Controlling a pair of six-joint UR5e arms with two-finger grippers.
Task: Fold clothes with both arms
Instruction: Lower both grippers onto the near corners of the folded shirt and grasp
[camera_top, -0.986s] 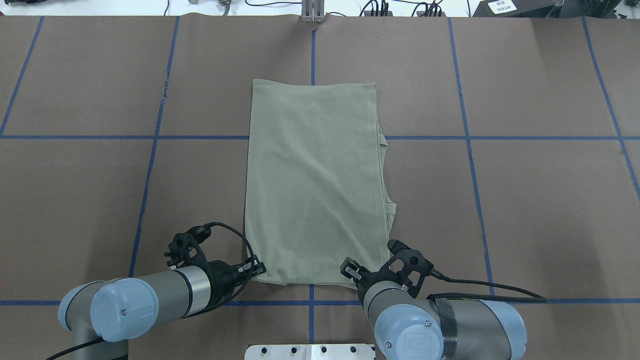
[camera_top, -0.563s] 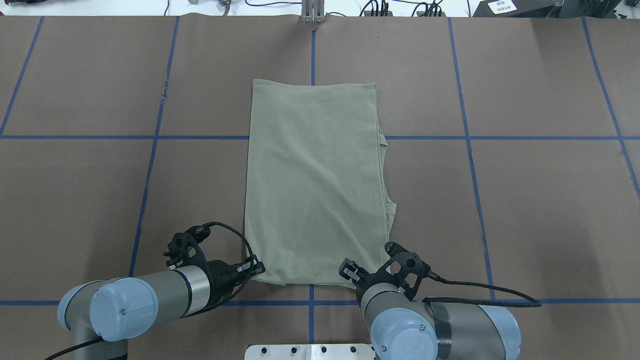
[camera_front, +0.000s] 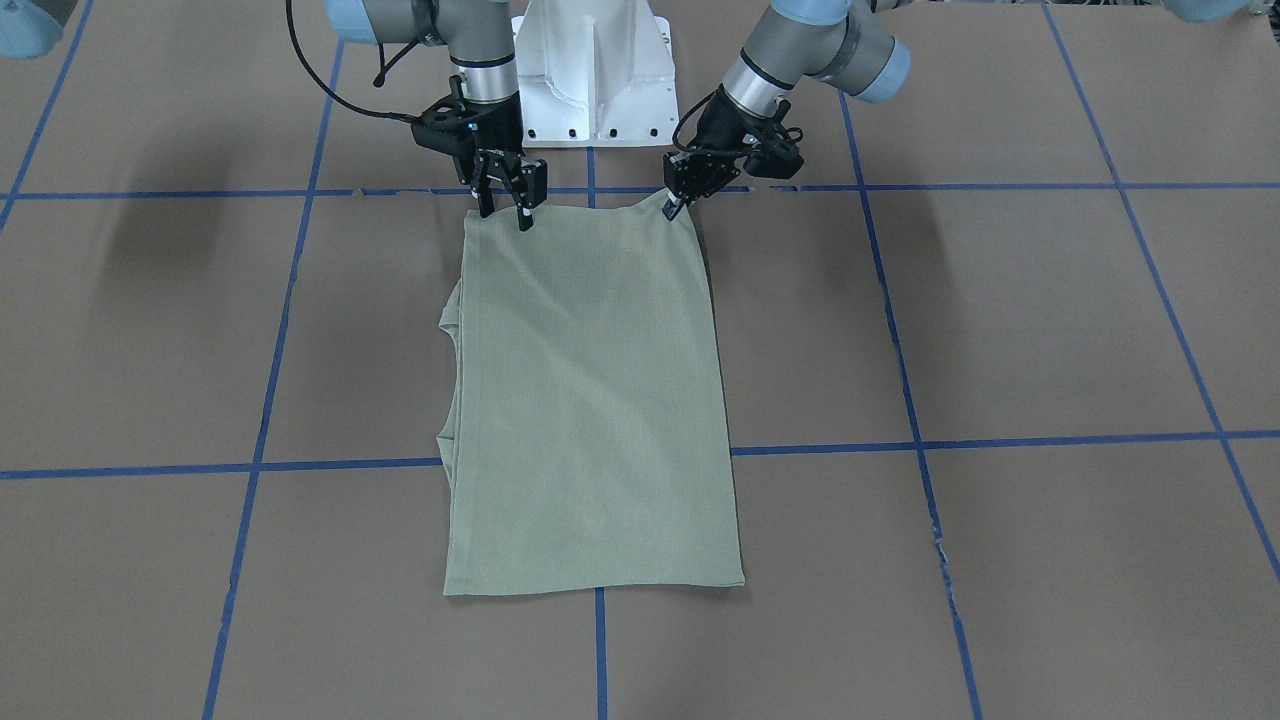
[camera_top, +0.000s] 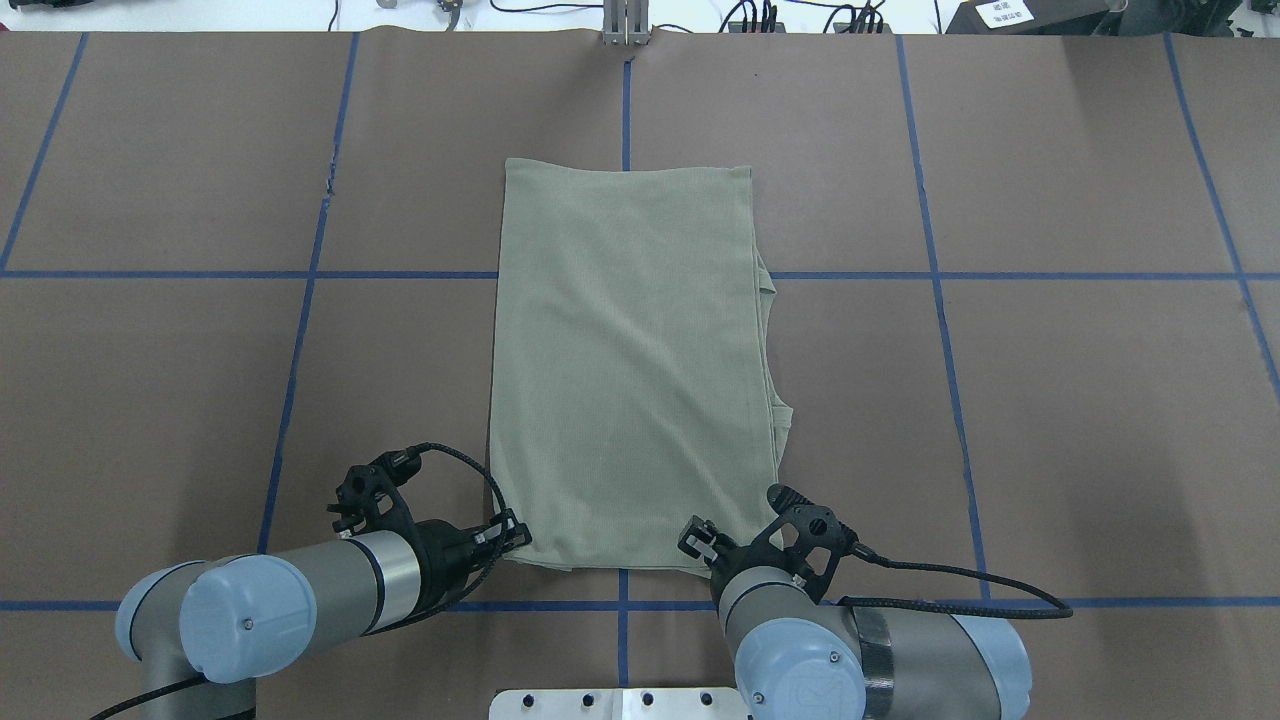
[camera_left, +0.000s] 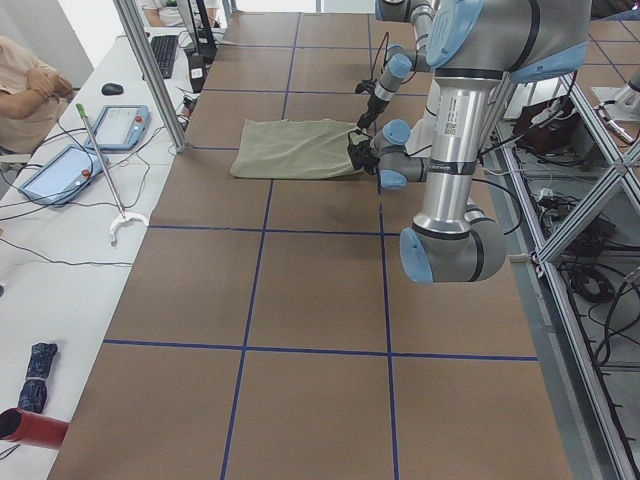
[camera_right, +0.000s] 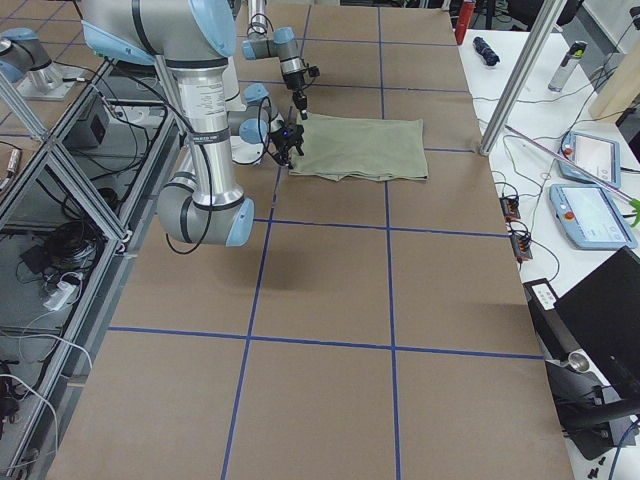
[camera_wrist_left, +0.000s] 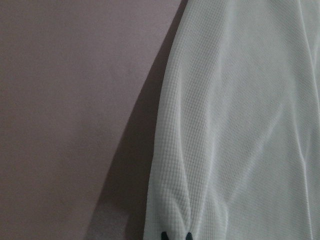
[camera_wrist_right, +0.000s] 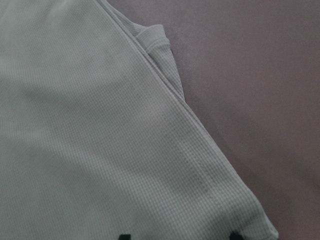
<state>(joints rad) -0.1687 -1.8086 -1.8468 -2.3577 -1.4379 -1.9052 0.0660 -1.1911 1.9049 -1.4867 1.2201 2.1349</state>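
The sage-green shirt (camera_top: 630, 360) lies folded into a long rectangle on the brown table, with sleeve layers sticking out along one long side. My left gripper (camera_front: 673, 205) is shut on the shirt's near corner, which rises into a small peak. In the left wrist view the fingertips (camera_wrist_left: 163, 235) sit close together on puckered cloth (camera_wrist_left: 240, 125). My right gripper (camera_front: 506, 212) stands open over the other near corner. In the right wrist view its tips (camera_wrist_right: 124, 236) are spread wide above the fabric (camera_wrist_right: 100, 125).
The white pedestal base (camera_front: 592, 80) stands just behind both grippers. Blue tape lines (camera_top: 300, 350) grid the brown table. A side desk with tablets (camera_left: 60, 170) and a seated person (camera_left: 30, 85) lies beyond the table's far edge.
The right arm has lowered slightly over the shirt's near edge. The left arm and the shirt have not moved.
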